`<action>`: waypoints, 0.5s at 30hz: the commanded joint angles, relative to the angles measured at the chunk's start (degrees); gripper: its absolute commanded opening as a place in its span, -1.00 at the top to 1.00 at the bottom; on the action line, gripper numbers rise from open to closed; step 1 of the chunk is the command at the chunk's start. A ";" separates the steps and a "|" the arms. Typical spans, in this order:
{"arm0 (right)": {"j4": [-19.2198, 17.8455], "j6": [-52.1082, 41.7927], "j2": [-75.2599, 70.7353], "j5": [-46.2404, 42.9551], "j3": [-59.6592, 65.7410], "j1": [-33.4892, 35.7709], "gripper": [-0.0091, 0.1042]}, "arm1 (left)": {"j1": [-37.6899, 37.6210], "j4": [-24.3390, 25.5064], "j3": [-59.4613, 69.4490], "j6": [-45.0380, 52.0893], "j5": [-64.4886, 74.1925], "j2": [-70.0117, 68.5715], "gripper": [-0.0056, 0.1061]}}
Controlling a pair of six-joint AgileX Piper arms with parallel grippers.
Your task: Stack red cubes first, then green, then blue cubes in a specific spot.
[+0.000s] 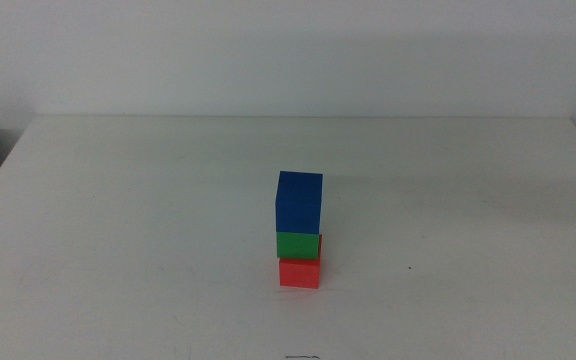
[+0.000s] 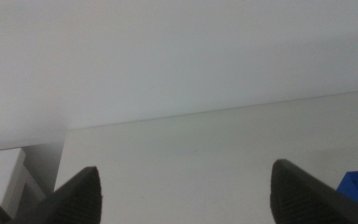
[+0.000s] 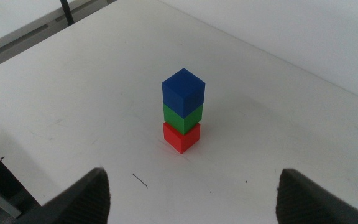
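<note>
White table (image 1: 118,200) bears red-green-blue stack (image 3: 182,112), apart from both open tools.

White table (image 1: 118,220) — red cube (image 1: 299,273) (bottommost) directly on it

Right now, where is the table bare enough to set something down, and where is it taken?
Only the stack is in the way: red cube, green cube, blue cube near mid-table. Bare table lies left, right and behind it up to the wall. Left gripper and right gripper are open, off the stack.
</note>
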 commanded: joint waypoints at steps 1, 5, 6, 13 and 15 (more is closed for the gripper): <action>-1.07 -0.71 0.18 -3.75 -1.33 -0.34 -0.46 | 0.17 -0.80 -1.20 -0.28 -4.64 -0.80 -0.75; -2.31 -0.71 0.18 -4.65 0.24 -0.34 -0.46 | 0.17 -0.67 -1.15 -0.28 -5.13 -2.43 -0.75; -3.33 -0.71 0.18 -5.27 1.04 -0.34 -0.46 | 0.17 -0.73 -0.98 -0.28 -5.89 -2.98 -0.75; -1.25 -0.71 -0.47 -25.84 13.02 -4.12 -0.46 | 0.17 -0.73 10.96 -0.28 -26.30 -8.34 -0.75; 2.50 -0.71 -0.47 -33.77 17.90 -7.16 -0.46 | 0.17 -0.73 15.22 -0.28 -32.60 -9.99 -0.75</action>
